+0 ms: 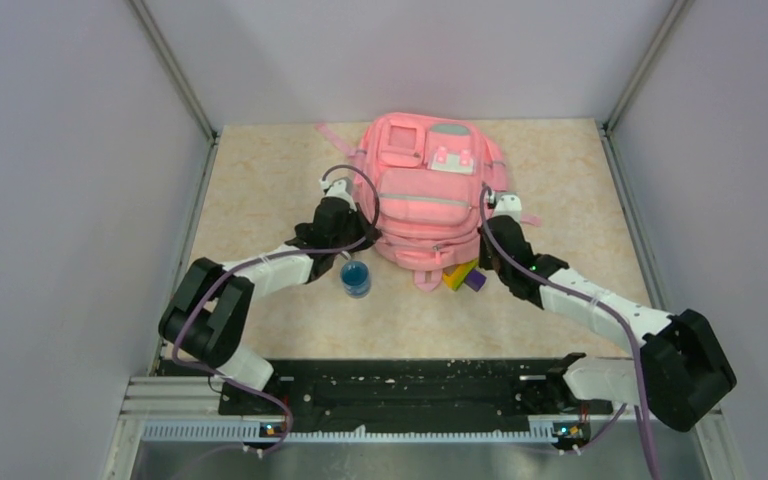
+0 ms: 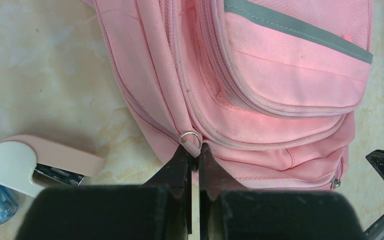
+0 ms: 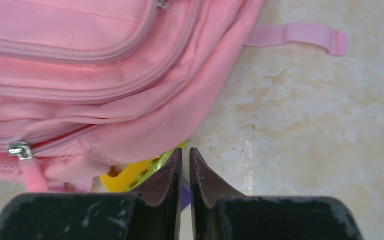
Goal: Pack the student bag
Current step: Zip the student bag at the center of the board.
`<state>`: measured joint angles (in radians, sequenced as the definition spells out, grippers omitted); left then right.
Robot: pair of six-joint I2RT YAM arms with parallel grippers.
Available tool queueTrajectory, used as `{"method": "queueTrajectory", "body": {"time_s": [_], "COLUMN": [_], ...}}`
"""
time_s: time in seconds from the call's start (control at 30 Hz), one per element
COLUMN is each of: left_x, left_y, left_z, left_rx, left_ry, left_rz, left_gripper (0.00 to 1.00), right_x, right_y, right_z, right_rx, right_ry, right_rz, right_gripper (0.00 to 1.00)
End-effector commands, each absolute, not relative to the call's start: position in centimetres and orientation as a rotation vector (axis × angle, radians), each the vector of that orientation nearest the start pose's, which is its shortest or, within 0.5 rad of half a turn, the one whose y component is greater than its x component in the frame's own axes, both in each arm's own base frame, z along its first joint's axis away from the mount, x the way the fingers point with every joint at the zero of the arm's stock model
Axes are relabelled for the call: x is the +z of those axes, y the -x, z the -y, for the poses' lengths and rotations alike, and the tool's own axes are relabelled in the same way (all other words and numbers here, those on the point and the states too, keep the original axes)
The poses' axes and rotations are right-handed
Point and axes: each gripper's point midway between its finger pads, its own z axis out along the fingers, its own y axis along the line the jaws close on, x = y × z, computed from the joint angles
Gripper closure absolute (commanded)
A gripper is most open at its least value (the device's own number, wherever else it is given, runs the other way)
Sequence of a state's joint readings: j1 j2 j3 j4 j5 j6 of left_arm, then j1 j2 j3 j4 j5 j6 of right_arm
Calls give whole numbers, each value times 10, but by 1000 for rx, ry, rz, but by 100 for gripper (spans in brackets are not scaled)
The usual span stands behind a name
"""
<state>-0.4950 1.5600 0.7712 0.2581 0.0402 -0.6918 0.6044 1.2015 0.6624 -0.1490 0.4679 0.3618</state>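
The student bag (image 1: pixel 425 190) is a big pink backpack lying flat mid-table, front pockets up with mint-green trim. My left gripper (image 1: pixel 365 232) is at its left lower side. In the left wrist view it (image 2: pixel 194 149) is shut on a pink zip pull (image 2: pixel 194 143) with a metal ring, at the bag's (image 2: pixel 260 75) side seam. My right gripper (image 1: pixel 487 232) is at the bag's right lower side. In the right wrist view it (image 3: pixel 185 151) is shut with nothing between its tips, just beside the bag's (image 3: pixel 80 75) edge over bare table.
A blue bottle (image 1: pixel 356 278) stands left of the bag's near end. A pink and cream stapler (image 2: pixel 30 165) lies beside it. Yellow, green and purple pieces (image 1: pixel 463 277) poke out from under the bag's near right corner. A loose pink strap (image 3: pixel 300 35) lies on the table.
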Motion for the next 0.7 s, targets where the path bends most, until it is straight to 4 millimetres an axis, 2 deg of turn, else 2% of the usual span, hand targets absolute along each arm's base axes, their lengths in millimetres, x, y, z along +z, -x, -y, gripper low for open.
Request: {"method": "queueTrajectory", "body": {"time_s": [0.0, 0.07, 0.13, 0.3, 0.47, 0.67], "left_x": [132, 133, 132, 132, 132, 130], "left_y": [-376, -376, -375, -373, -372, -371], "left_z": [232, 233, 234, 236, 238, 238], "left_rx": [-724, -731, -736, -747, -763, -770], "left_ry": [103, 100, 93, 94, 102, 111], "left_rz": [-2085, -2089, -2099, -2109, -2112, -2115], "left_gripper": [100, 100, 100, 100, 100, 100], "right_x": [156, 162, 167, 168, 154, 139], "right_y": [-312, -304, -295, -278, -280, -288], "right_z": [-179, -188, -198, -223, -239, -250], "right_rx": [334, 409, 447, 406, 312, 213], "right_ry": [110, 114, 124, 180, 229, 266], "right_rz": [-2061, -2056, -2051, -2044, -2076, -2092], "right_gripper": [82, 71, 64, 47, 46, 52]}}
